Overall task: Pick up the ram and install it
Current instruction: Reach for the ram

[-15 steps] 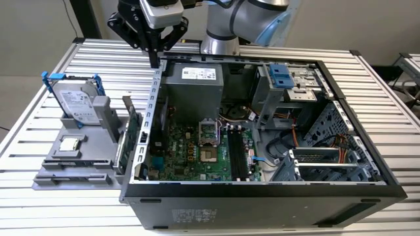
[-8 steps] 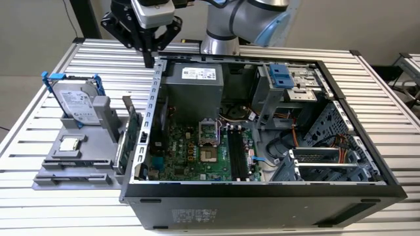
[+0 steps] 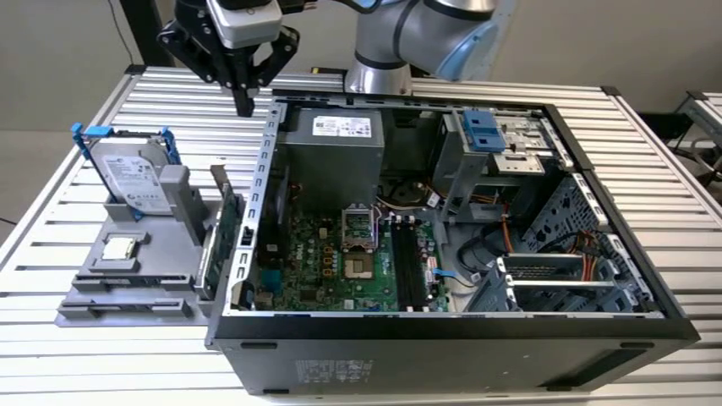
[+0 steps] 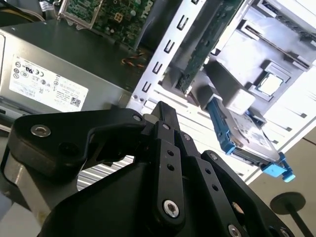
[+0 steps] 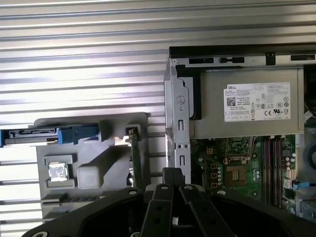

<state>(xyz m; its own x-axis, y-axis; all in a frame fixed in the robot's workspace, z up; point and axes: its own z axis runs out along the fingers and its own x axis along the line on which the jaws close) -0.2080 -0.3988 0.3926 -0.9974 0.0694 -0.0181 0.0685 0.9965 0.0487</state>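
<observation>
The pincer (image 3: 245,107) hangs above the slatted surface (image 3: 677,211), just outside the far corner of the open computer case (image 3: 451,342) on the exterior view's left. Its fingers are drawn together to a narrow point and hold nothing. Below and nearer the camera, a grey holder (image 3: 124,296) sits beside the case wall. It carries a hard drive (image 3: 130,173) in a blue frame and a small square processor (image 3: 118,248). The ram (image 3: 229,228) seems to be the thin dark stick standing on its long edge in a long low slot at the holder's near end, well apart from the pincer. Inside the case, the motherboard (image 3: 327,262) lies below the power supply (image 3: 333,161).
</observation>
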